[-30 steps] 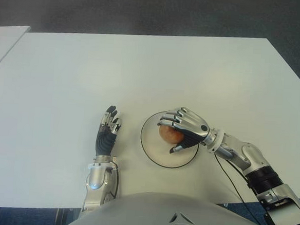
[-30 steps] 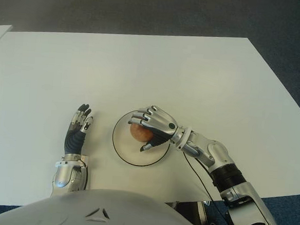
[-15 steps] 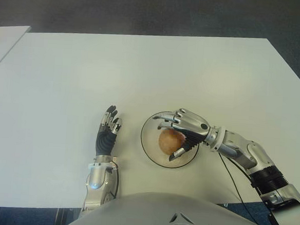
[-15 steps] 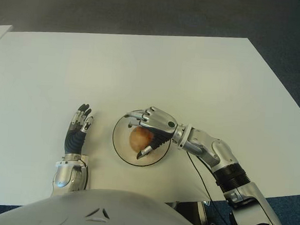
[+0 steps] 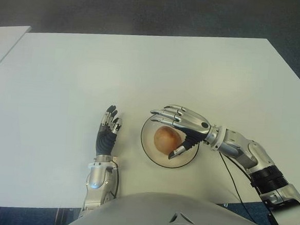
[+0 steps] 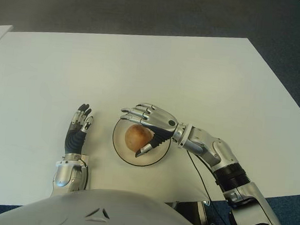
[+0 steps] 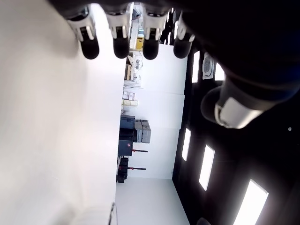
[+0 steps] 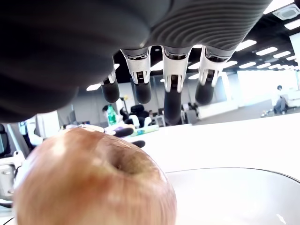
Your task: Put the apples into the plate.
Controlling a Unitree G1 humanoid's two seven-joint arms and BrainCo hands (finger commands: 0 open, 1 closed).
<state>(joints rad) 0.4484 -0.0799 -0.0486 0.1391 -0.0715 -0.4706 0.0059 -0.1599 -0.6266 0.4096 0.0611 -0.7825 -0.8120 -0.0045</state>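
Now sitting in the plate point(image 5: 148, 147): one apple point(image 5: 166, 138), resting in the dish's middle, stem dimple showing in the right wrist view. Hovering right over it, the right hand point(image 5: 182, 126), fingers point(image 5: 163, 113) spread and stretched out past the plate's far rim, thumb angled down beside the apple on its right. Holding nothing, gripping nothing; clear gap between fingertips and fruit in the right wrist view. Reaching in from the right, forearm slanting across the white table point(image 5: 143, 65) toward its near edge. Over on the left of the plate, just beside it, the left hand point(image 5: 107, 130), idle, palm facing sideways, fingers straight and relaxed, pointing away from the body, empty as well. Only the one apple in sight. Beyond the table's far edge, dark floor point(image 5: 147, 9).
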